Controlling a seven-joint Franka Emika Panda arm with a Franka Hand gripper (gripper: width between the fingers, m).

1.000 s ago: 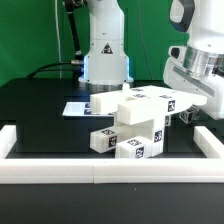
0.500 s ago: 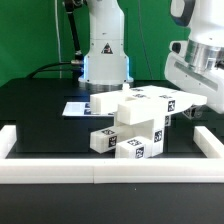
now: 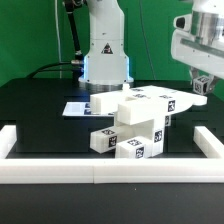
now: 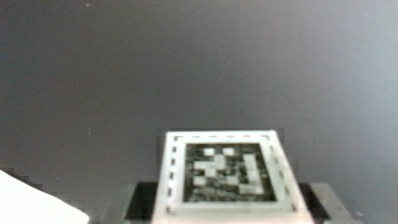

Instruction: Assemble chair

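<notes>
1. I see the gripper (image 3: 201, 87) pinching a tagged white part (image 4: 222, 170), well to the exterior view's right of the marker board (image 3: 80, 107); its long axis is unclear.
2. The chair stack (image 3: 135, 125) sits just beside that board, with its top bar running left to right across the exterior view.

White chair parts (image 3: 140, 125) w/ blk-&-wht square tags; blk table (image 3: 40, 100); white rails (image 3: 60, 171); green backdrop (image 3: 30, 40); white arm base (image 3: 105, 55).
</notes>
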